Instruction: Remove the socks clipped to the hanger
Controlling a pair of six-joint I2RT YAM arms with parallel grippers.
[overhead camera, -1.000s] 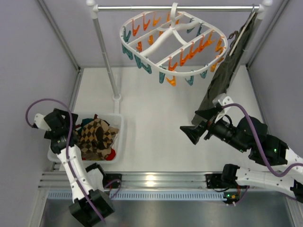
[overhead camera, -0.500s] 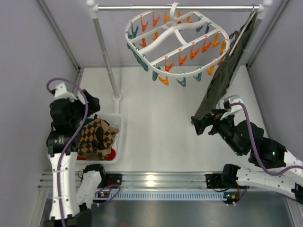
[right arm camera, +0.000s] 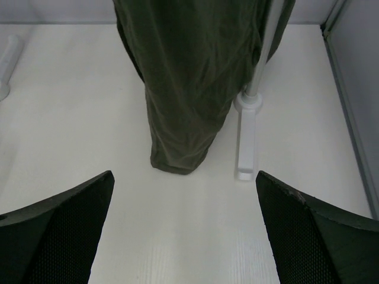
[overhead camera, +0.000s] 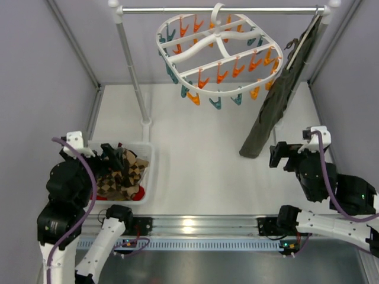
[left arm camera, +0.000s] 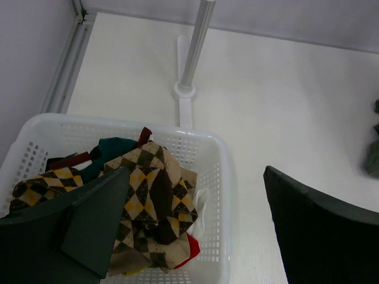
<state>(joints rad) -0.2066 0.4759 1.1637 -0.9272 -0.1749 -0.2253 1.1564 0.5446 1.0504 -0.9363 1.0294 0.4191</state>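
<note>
The white oval hanger [overhead camera: 195, 50] hangs by its hook from the rail, with orange and teal clips dangling; I see no sock on any clip. Several socks [overhead camera: 121, 174], brown argyle, teal and red, lie heaped in the white basket [overhead camera: 148, 171]; they also show in the left wrist view [left arm camera: 151, 201]. My left gripper [overhead camera: 115, 157] is open and empty over the basket's far edge, its jaws wide apart above the socks [left arm camera: 195, 177]. My right gripper [overhead camera: 284, 155] is open and empty at the right, low over the table [right arm camera: 183, 177].
A long olive-green garment [overhead camera: 275, 100] hangs from the rail's right end to the table, just ahead of my right gripper [right arm camera: 189, 77]. The metal rail [overhead camera: 177, 10] rests on a left post [overhead camera: 133, 71] and a right post with a white foot [right arm camera: 247, 136].
My right gripper has drawn back from the table's middle to the right. My left arm has swung up and then come over the basket. The hanger has swayed and turned.
</note>
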